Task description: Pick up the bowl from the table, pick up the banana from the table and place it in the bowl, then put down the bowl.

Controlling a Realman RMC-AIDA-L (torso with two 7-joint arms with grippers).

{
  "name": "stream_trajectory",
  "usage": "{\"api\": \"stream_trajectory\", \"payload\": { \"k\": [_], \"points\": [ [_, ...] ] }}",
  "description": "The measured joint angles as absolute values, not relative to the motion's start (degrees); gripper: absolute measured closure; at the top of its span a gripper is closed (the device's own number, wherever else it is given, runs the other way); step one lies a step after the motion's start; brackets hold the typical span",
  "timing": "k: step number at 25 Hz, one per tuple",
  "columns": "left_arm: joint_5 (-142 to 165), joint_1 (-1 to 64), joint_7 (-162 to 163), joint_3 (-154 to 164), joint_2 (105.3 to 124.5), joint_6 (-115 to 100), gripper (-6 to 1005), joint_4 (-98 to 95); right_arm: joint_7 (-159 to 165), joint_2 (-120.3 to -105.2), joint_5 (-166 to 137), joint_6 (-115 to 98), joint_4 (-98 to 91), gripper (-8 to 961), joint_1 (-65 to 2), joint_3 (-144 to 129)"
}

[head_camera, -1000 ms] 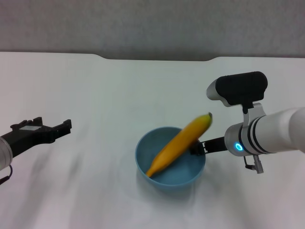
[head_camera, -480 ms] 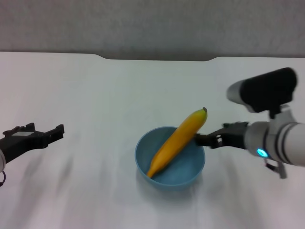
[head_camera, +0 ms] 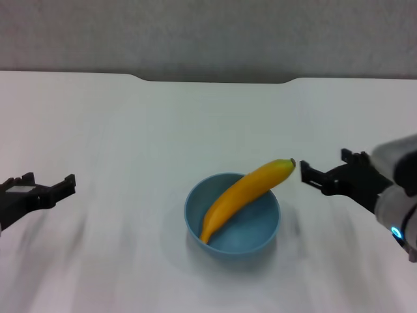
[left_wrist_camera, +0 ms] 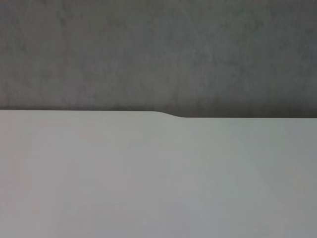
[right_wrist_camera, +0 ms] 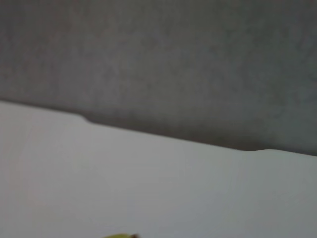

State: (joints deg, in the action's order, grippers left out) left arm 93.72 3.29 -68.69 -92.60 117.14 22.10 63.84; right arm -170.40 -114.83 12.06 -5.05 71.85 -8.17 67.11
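Note:
The light-blue bowl (head_camera: 232, 216) stands on the white table (head_camera: 163, 130) in the head view, front centre. The yellow-orange banana (head_camera: 244, 195) lies slanted inside it, its stem end sticking out over the right rim. My right gripper (head_camera: 322, 173) is open and empty, just right of the banana's tip and apart from it. My left gripper (head_camera: 42, 186) is open and empty, far to the left of the bowl. The right wrist view shows only a sliver of the banana (right_wrist_camera: 119, 236).
The table's far edge has a shallow notch (head_camera: 215, 79) with a grey wall behind it. The notch edge also shows in the left wrist view (left_wrist_camera: 171, 115) and in the right wrist view (right_wrist_camera: 89, 120).
My right gripper has let go of the banana and drawn back to the right. The banana has settled lower across the bowl. My left gripper has moved farther left.

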Motion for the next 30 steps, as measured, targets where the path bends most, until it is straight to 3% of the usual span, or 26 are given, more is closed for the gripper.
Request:
{"api": "stream_trajectory", "payload": {
  "k": [10, 17, 30],
  "points": [
    [51.79, 3.73, -110.76, -91.57, 117.32, 29.20, 91, 51.04, -166.40, -115.04, 11.93, 26.89, 44.68, 46, -11.37, 65.82],
    [19.42, 9.59, -146.80, -91.37, 117.64, 50.13, 91, 24.41, -166.69, -115.20, 11.87, 47.15, 28.71, 46, -17.03, 59.07],
    [14.99, 12.41, -151.46, -90.70, 117.82, 55.59, 91, 18.24, -169.12, -115.81, 12.29, 56.69, 22.41, 46, -16.78, 57.52]
  ]
}}
